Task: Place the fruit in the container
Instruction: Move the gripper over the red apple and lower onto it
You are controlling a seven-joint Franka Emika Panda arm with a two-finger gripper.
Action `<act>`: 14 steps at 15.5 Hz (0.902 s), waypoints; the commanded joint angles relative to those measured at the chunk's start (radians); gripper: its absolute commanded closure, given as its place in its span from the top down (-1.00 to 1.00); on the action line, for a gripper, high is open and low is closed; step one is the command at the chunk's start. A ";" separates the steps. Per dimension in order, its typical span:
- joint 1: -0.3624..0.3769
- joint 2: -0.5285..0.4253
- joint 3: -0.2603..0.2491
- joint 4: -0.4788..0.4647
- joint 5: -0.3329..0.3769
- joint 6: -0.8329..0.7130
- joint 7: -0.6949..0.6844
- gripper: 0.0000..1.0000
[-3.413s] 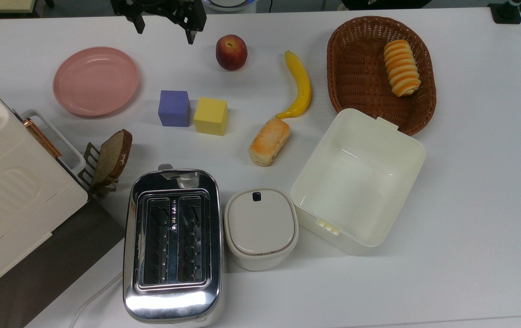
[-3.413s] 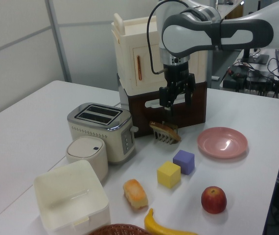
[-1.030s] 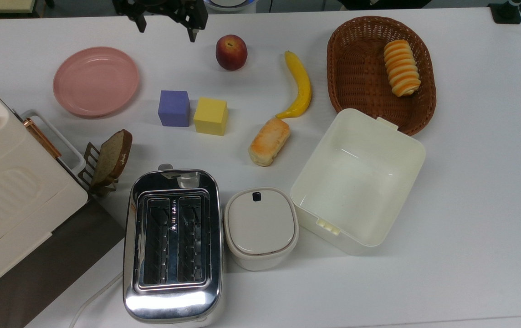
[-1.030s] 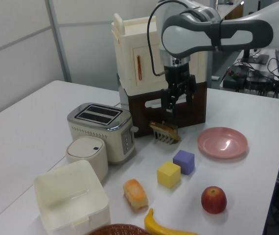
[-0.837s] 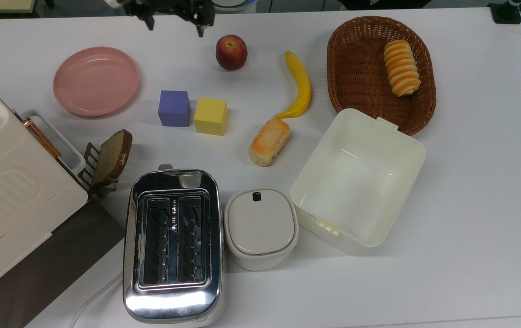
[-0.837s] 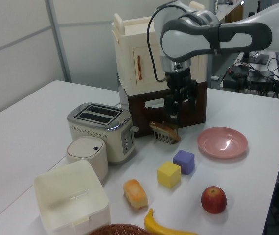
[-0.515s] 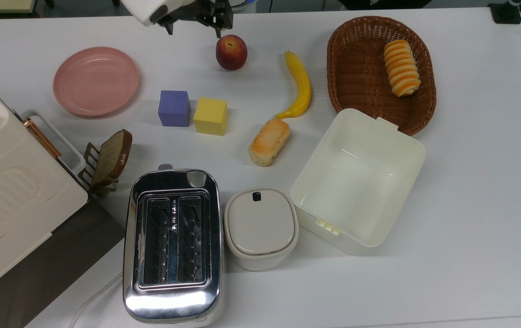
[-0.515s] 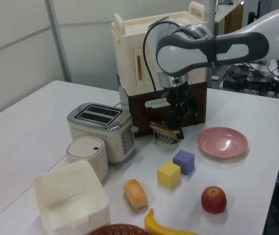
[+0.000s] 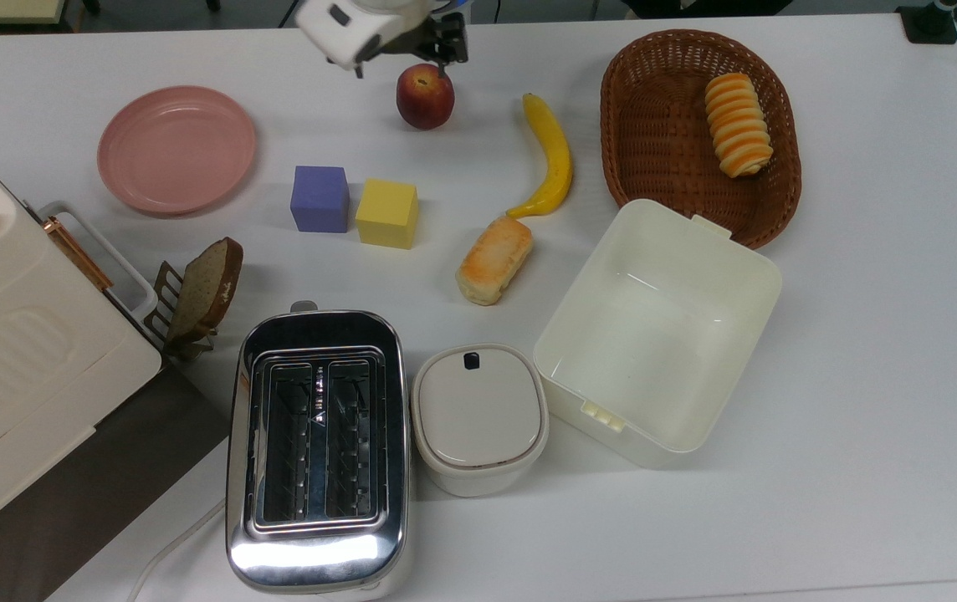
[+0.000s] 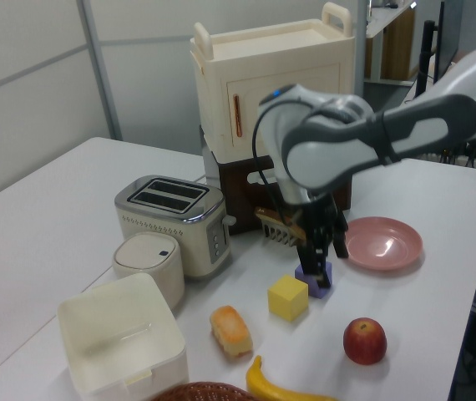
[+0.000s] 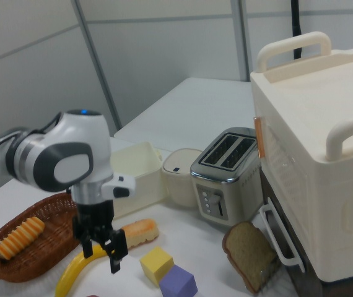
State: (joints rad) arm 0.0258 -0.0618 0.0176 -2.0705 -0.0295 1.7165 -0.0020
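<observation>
**Gripper hanging near the fruit, fingers spread and holding nothing**

You are looking at a gripper [image 11: 101,252] that is hanging above the table [image 9: 863,351] with its two fingers [image 11: 115,256] pointing down and parted, nothing between them. In the top view it [image 9: 401,52] is sitting at the far edge, just above the fruit [image 9: 425,95], with one dark fingertip almost over the fruit's top. In the left view it [image 10: 321,252] is hanging in front of the purple cube [image 10: 314,279], and the fruit [image 10: 364,341] is lying on the table nearer the camera, clear of the fingers.

You are seeing the fruit resting alone on the white surface, with the banana [image 9: 550,159] to the top view's right of it and the yellow cube [image 9: 386,214] and purple cube below it in the top view. A bread roll [image 9: 494,259] is lying at the banana's lower tip.

Your container [image 9: 746,284] is standing open and empty, well apart from the fruit, toward the top view's lower right. It is sitting just beside the wicker basket [image 9: 662,142], which is holding a striped pastry [image 9: 738,124]. The lidded pot [image 9: 478,418] is standing just beside the container's other side, with the toaster [image 9: 316,451] next to it.

A pink plate [image 9: 176,149] is lying at the top view's left, and a slice of bread [image 9: 204,286] is leaning in a small rack beside the large cream cabinet [image 9: 18,368].
</observation>
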 commanded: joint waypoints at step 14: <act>0.013 -0.059 0.116 -0.413 -0.104 0.399 0.088 0.32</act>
State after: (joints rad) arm 0.0347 -0.0799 0.1380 -2.4606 -0.1144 2.0964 0.0706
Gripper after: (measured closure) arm 0.009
